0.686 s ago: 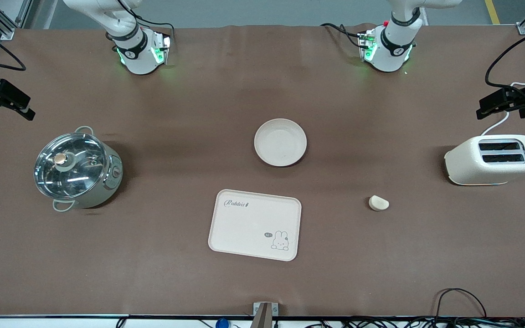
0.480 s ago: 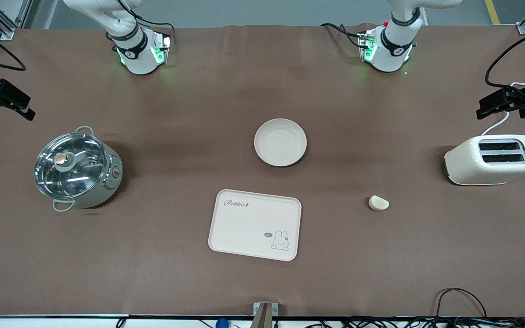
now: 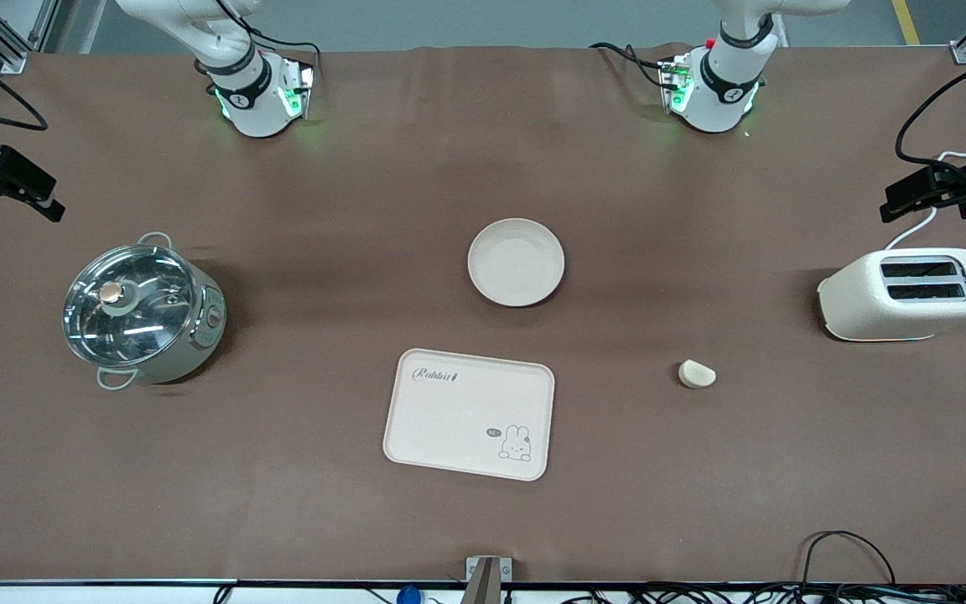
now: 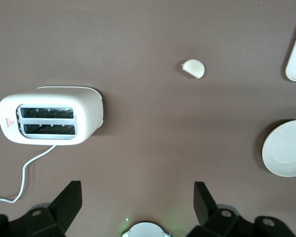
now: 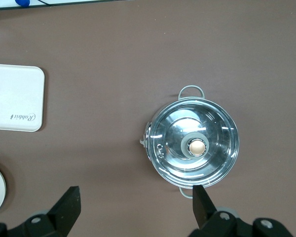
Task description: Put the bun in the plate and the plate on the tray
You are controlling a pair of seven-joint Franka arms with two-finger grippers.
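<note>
Both hands are released, as far as I can read them. From my seat the left hand (image 3: 927, 191) hangs up at the left arm's end of the bench, over the bare brown surface just above the toaster (image 3: 906, 296), and in its wrist view the two dark fingers (image 4: 69, 200) stand wide apart with nothing between them. At the right arm's end the right hand (image 3: 9, 180) hangs high over the edge of the bench, near the pot (image 3: 143, 310), and its fingers (image 5: 69, 205) are spread the same way, gripping nothing. I see the pot's glass lid (image 5: 196, 146) with its round knob directly under that wrist camera.

On the bench (image 3: 282, 503), the bun (image 3: 696, 374) lies by itself on the brown surface, between the tray (image 3: 468, 413) and the toaster, well apart from both, flat cut side toward the toaster, not the plate (image 3: 516, 262). Sitting empty near the bench's middle, that plate is farther from the front camera than the tray and close to it but not touching. I see the tray lying flat and bare toward the front edge, its "Rabbit" script at one corner and the bunny drawing at the corner diagonal to it. A white cord (image 4: 24, 180) trails off the toaster toward the bench's end edge.
</note>
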